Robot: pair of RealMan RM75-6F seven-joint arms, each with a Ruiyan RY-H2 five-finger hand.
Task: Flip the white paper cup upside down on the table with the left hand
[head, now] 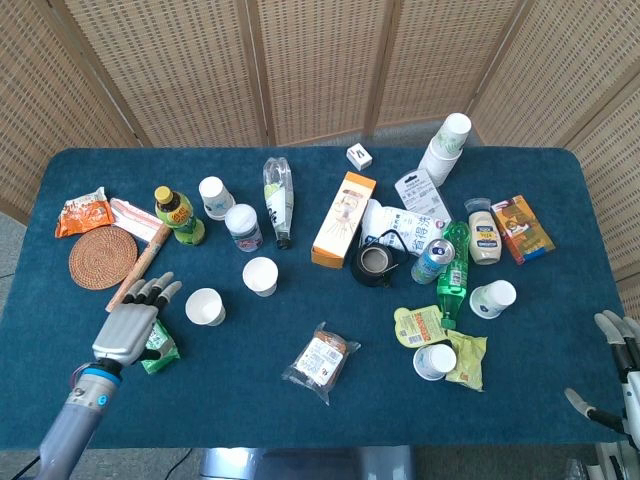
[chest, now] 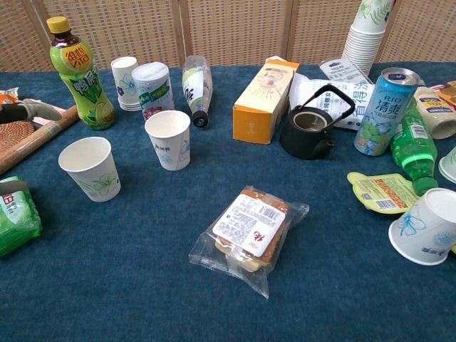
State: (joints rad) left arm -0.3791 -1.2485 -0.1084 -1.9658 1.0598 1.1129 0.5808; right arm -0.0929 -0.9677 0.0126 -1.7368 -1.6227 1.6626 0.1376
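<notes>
Two upright white paper cups stood near the empty, spread-fingered left hand; it needed to wrap the nearer cup's side gently before tipping it.

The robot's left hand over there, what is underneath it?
A green packet lies under the left hand, which hovers open above it. Only the packet's right end shows in the head view; the rest is covered. The nearest paper cup stands beside it, untouched.

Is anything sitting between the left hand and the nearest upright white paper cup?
Nothing visible does. The left hand hovers over the green packet, just left of the white paper cup. Only bare blue table shows in the gap between its fingers and the cup.
</notes>
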